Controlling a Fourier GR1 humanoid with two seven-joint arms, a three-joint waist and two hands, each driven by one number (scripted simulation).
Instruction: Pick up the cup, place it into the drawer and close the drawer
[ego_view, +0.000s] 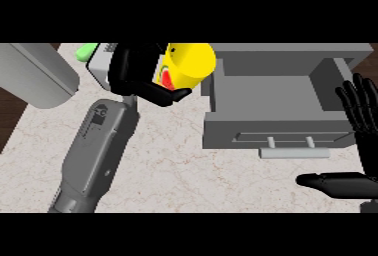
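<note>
A yellow cup with a red mark on its side is held above the counter, tilted, just left of the open grey drawer. My left hand is curled round it, the thumb under its lower edge, and hides part of it. The drawer is pulled out, its inside bare, with a pale handle on its front. My right hand stands open at the right edge beside the drawer, fingers up and thumb pointing left lower down.
A grey rounded appliance lies at the far left. A white object and a green one sit behind my left hand. The marbled counter stretches in front of the drawer.
</note>
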